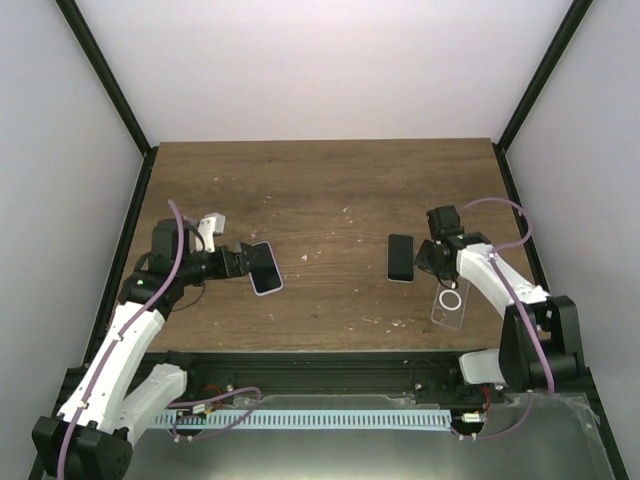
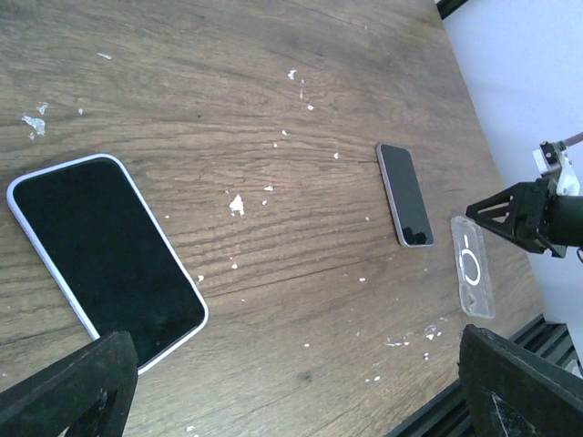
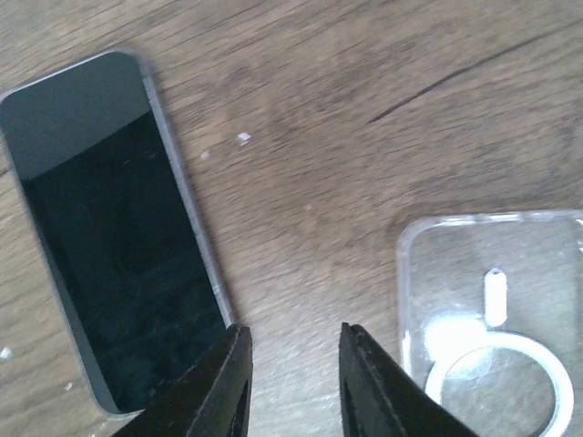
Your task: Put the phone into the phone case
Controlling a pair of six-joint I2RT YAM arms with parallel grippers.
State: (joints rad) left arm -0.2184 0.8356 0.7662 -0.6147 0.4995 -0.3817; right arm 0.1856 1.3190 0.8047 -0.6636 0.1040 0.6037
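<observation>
Flecked brown table (image 1: 330, 180) holds a dark-grey phone (image 1: 401, 257), screen up, right of centre, near the clear white-ringed case (image 1: 451, 303). Between them hangs the right gripper (image 3: 291, 382), fingers narrowly parted, empty; the left gripper (image 1: 243, 263) gapes wide, empty, by a white-edged phone (image 1: 265, 268).

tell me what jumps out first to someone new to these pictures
Two phones lie screen up on the wooden table: a white-edged phone just ahead of the open left gripper, and a dark phone beside the right gripper. A clear phone case with a white ring lies flat and empty next to that dark phone, toward the table's near edge.
</observation>
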